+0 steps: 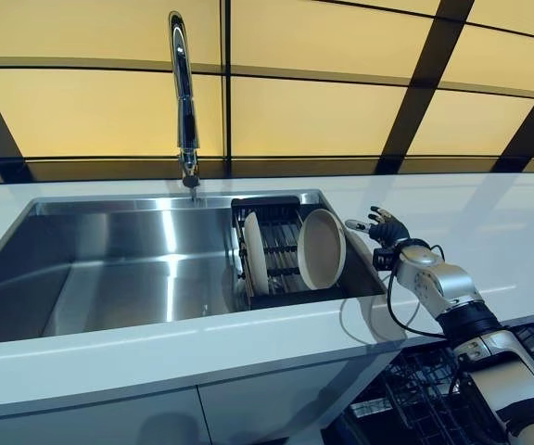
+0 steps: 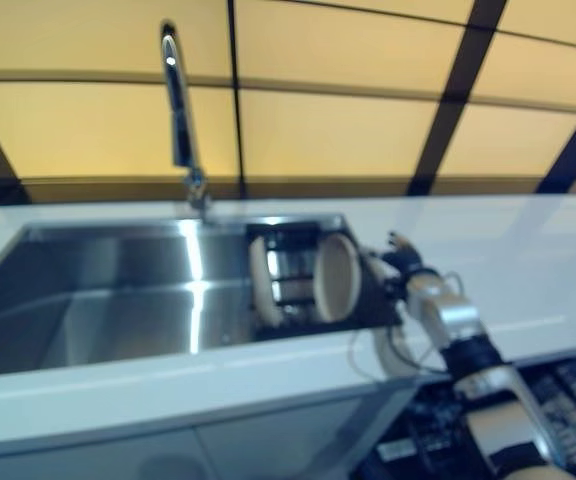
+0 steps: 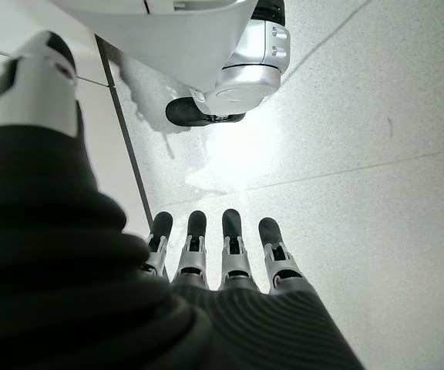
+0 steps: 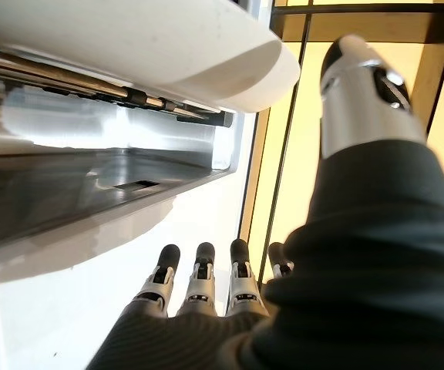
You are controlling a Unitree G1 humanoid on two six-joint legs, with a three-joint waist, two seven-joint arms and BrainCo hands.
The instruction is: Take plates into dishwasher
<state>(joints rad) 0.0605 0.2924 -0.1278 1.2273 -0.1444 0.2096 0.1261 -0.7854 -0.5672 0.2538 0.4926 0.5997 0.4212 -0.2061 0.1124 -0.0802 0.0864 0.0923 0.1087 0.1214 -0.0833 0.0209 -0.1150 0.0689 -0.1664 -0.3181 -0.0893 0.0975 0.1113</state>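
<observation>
Two beige plates stand on edge in a dark rack (image 1: pixel 281 255) at the right end of the steel sink (image 1: pixel 109 278): a larger one (image 1: pixel 322 248) on the right and a thinner one (image 1: pixel 255 252) on the left. My right hand (image 1: pixel 384 229) is open just right of the larger plate, over the sink's right rim, not touching it. In the right wrist view the plate's rim (image 4: pixel 206 62) shows past the straight fingers (image 4: pixel 199 281). My left hand (image 3: pixel 214 254) is open and empty, hanging down over the floor.
A tall chrome faucet (image 1: pixel 184 102) stands behind the sink. White countertop (image 1: pixel 489 232) runs around it. The open dishwasher's wire rack (image 1: pixel 415 399) shows at the lower right, below the counter edge. Amber panelled wall behind.
</observation>
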